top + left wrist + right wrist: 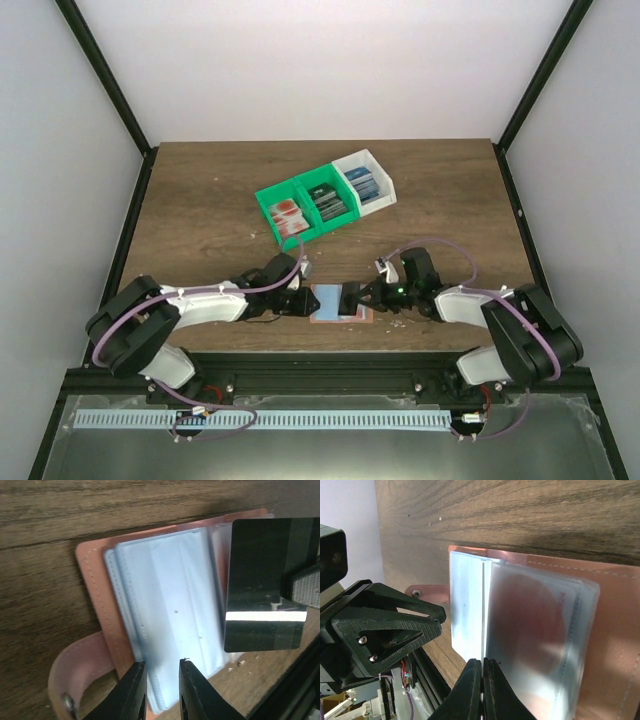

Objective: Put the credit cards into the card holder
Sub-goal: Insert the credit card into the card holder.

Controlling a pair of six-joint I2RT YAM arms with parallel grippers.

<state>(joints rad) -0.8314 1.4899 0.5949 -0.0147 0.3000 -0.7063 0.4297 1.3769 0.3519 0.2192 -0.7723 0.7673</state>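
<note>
Near the table's front edge the salmon card holder (92, 580) lies open on the wood, its snap tab (75, 675) out to one side. The left gripper (162, 664) has its jaws a narrow gap apart astride the edge of the clear sleeves (170, 605); whether they clamp the plastic cannot be told. Facing it, the right gripper (483, 661) is pressed together on a dark credit card (260, 565) with a pale stripe, held over the open holder, and farther back stand the green bin (268, 215) and white bin (352, 160), with more cards (325, 203) inside.
</note>
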